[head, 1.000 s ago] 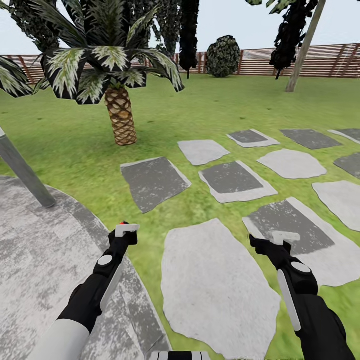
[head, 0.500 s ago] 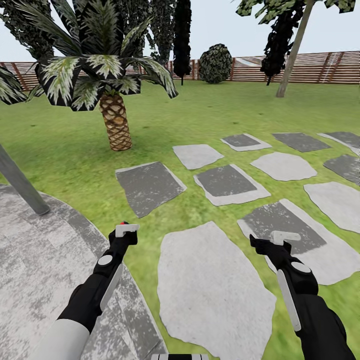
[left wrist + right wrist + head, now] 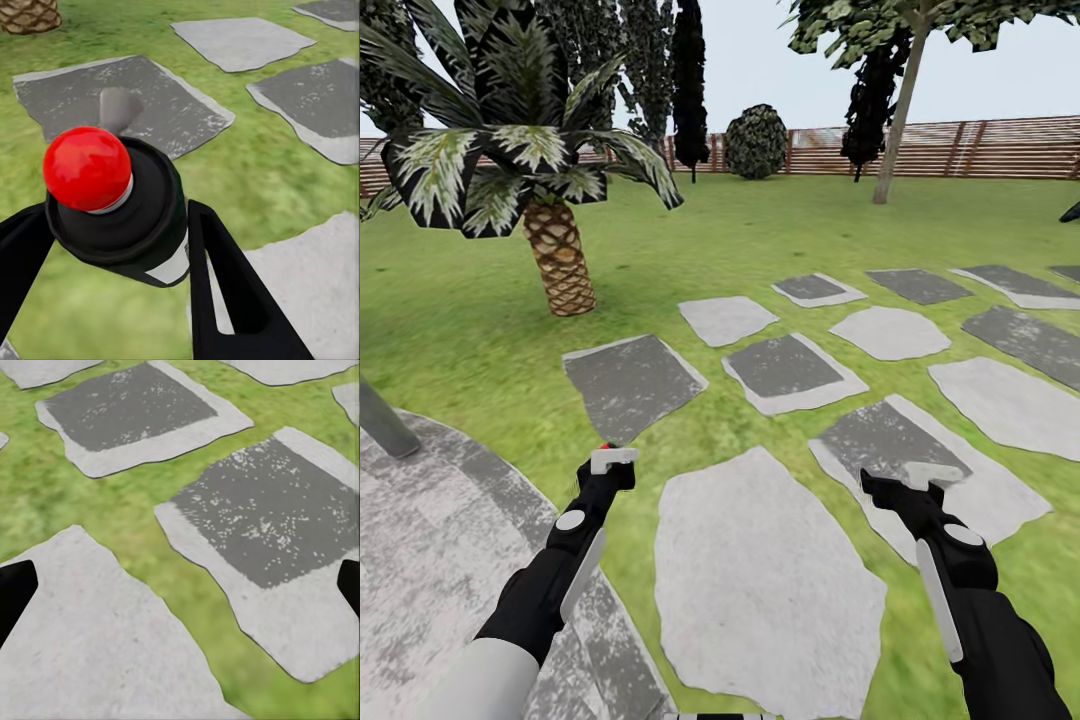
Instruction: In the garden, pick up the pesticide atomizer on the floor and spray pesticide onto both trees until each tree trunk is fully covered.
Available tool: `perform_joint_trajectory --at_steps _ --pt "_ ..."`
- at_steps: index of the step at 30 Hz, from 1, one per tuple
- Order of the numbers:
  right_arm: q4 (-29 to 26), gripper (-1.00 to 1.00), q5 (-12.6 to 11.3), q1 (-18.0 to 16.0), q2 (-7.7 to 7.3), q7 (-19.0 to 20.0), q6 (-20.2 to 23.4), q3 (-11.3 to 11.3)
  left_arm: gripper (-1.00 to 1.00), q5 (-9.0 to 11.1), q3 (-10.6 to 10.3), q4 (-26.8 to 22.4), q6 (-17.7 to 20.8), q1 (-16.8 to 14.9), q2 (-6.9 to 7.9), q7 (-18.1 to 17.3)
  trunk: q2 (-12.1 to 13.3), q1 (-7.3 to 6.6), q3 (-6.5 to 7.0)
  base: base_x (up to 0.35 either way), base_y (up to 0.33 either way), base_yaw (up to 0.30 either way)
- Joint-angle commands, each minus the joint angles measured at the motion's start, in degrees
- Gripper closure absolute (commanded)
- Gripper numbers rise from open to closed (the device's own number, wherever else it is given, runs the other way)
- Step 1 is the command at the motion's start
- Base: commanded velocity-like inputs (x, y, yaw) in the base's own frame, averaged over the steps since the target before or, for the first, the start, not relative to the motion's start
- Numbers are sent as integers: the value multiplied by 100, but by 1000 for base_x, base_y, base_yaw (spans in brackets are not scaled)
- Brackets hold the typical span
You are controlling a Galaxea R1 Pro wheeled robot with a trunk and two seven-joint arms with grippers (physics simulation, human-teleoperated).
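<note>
above the stepping stones [image 3: 765,590], the left gripper [image 3: 112,247] clasps the pesticide atomizer [image 3: 120,202]; the right gripper [image 3: 180,585] gapes empty. misjudging the distant tree trunk [image 3: 895,125] wastes spray.

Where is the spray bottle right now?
The spray bottle sits in the left gripper, held above the grass near the stepping stones.

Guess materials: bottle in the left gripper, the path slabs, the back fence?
Pesticide atomizer: likely plastic, matte black body, glossy red cap with highlight, white label. Stepping stones: stone or concrete, rough matte, mottled pale and dark grey. Fence: apparently wood, brown horizontal slats. It's a render, so these are texture reads.
</note>
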Motion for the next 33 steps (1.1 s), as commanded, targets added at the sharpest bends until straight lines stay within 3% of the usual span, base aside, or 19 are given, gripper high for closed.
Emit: perform_joint_trajectory --at_steps 1,15,23,25,27,30,33 --pt "0 -100 0 0 0 0 0 0 100 -3 0 0 0 0 0 1 1 0 7 0 0 -221" --pt "0 -100 0 0 0 0 0 0 100 -7 0 0 -7 0 0 1 1 0 98 10 0 -221" --pt "0 -100 0 0 -2 -3 0 -21 100 -7 0 0 -4 0 0 1 1 0 146 277 0 -197" --pt "0 -100 -1 0 -1 -3 0 -126 100 -7 0 0 -2 -1 0 1 1 0 150 331 0 -63" --pt "8 -100 -19 0 2 22 0 -544 100 -7 0 0 0 0 0 1 1 0 152 335 0 -22" --pt "20 -100 -50 0 -6 50 -6 -850 100 -10 0 0 0 0 0 1 1 0 153 336 0 -8" --pt "30 -100 -44 0 -4 53 -30 -938 100 -14 4 -6 0 -1 0 1 1 0 153 336 0 -2"
